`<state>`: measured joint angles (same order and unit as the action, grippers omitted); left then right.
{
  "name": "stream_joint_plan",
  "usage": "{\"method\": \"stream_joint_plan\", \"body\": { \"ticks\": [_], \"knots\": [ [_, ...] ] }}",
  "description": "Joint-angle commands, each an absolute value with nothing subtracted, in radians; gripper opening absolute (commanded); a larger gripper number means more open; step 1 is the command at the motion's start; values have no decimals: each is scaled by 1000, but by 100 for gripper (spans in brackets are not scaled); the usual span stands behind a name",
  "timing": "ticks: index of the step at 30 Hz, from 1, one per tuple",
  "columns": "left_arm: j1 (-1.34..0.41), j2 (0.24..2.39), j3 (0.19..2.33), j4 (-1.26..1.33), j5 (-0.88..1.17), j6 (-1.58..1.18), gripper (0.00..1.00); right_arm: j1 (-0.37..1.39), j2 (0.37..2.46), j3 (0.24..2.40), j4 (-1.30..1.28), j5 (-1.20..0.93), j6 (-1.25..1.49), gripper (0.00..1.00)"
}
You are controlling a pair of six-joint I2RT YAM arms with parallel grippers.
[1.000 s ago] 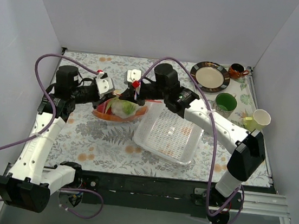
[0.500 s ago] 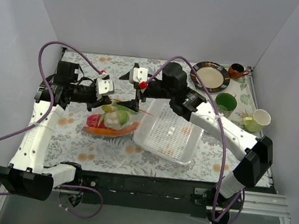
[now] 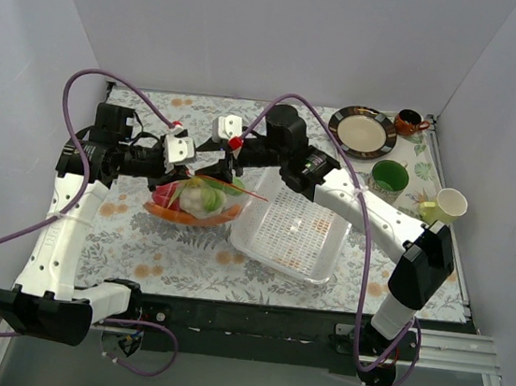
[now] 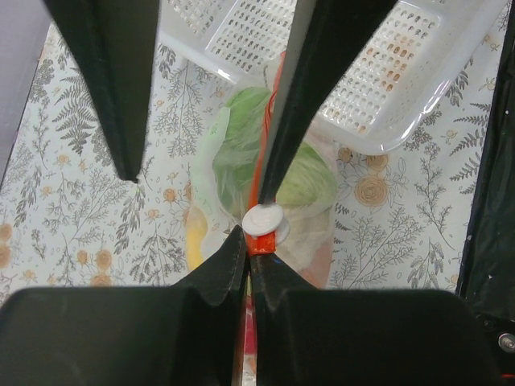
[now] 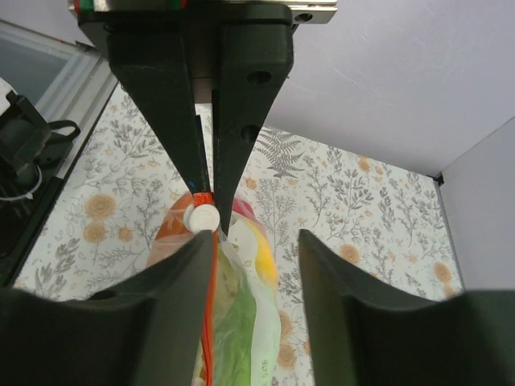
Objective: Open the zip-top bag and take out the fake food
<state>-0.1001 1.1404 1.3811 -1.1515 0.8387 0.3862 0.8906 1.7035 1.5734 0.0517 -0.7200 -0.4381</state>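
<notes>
The bag (image 3: 196, 200) hangs under the left fingers (image 4: 244, 261). They are pressed together on the end of its orange strip (image 4: 259, 177), just behind the small white slider (image 4: 263, 219). The food (image 4: 306, 181) is all inside, below both pairs of fingers, and the green piece shows through the plastic. I cannot tell whether the bottom of the bag rests on the desk (image 4: 96, 241) or is lifted from it. The right fingers (image 3: 215, 158) stand apart and hold nothing. They come from the opposite side, facing the left fingers. In the right wrist view the strip runs along the inner face of one right finger and the slider sits at its tip. The other right finger is clearly apart from the strip, with an open gap between. The tray (image 4: 386, 121) lies beyond the right fingers, on the far side of the bag from the left fingers. I judge that the step in hand is the opening of the zip, and that nothing is taken out yet, because the strip looks like one closed line. The next move, I think, asks the right fingers to close on the slider and to draw it along the strip, away from the left fingers. The left fingers must keep their clamp so that the strip stays tight. The slider is small and the plastic is slippery, so the right fingers should be centred well on it before they close.
</notes>
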Motion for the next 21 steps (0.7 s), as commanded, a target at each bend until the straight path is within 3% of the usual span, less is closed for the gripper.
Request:
{"method": "stream_joint_plan", "body": {
  "ticks": [1,6,21],
  "knots": [
    [-100,1106,1396,-1104,887,379,0,897,1698,1634,78,-758,-403,61],
    [-100,1098,1382,-1085,882,370,0,899,1692,1626,72,-761,-407,63],
    [-98,1075,1358,-1048,868,353,0,907,1635,1522,124,-775,-376,58]
  ]
}}
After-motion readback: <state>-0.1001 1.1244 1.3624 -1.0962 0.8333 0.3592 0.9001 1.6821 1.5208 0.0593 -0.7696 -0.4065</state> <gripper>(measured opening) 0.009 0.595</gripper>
